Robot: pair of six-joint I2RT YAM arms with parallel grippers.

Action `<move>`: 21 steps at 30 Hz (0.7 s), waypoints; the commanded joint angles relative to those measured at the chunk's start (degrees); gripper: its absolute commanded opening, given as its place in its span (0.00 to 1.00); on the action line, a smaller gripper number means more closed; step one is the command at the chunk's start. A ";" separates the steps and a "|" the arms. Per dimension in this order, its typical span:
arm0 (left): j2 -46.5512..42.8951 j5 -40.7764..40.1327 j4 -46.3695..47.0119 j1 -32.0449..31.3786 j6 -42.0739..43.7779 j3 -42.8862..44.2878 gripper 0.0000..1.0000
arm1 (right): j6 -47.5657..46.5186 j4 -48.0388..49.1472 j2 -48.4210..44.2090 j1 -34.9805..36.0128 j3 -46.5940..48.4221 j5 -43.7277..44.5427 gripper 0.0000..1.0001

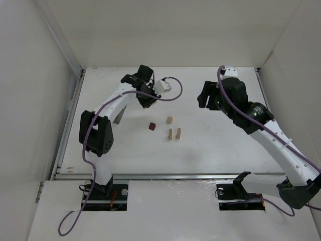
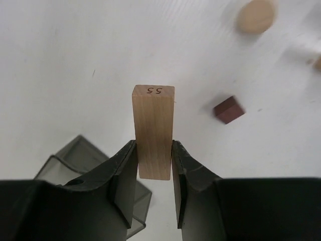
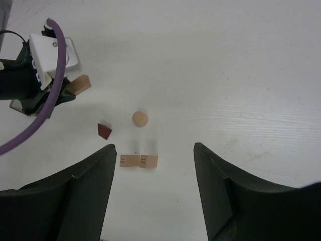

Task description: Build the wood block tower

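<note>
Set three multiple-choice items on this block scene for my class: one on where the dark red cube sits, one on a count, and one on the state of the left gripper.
1. Where is the dark red cube relative to the pale uprights?
A. resting on top of them
B. on the table, apart from them, to their left in the top view
C. wedged between them

2. How many pale uprights stand side by side?
A. one
B. two
C. four

3. The left gripper is
A. open and empty
B. shut on the cube
C. shut on the pale plank

Answers:
1 B: the cube sits alone on the table, with bare surface between it and the uprights.
2 B: the top and right wrist views both show a pair.
3 C: the left wrist view shows both fingers pressed against the plank's sides.
</note>
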 commanded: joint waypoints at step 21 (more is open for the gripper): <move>2.40 4.27 -10.79 -24.93 -8.89 12.01 0.00 | -5.66 -7.39 -7.81 -8.09 -0.42 7.93 0.74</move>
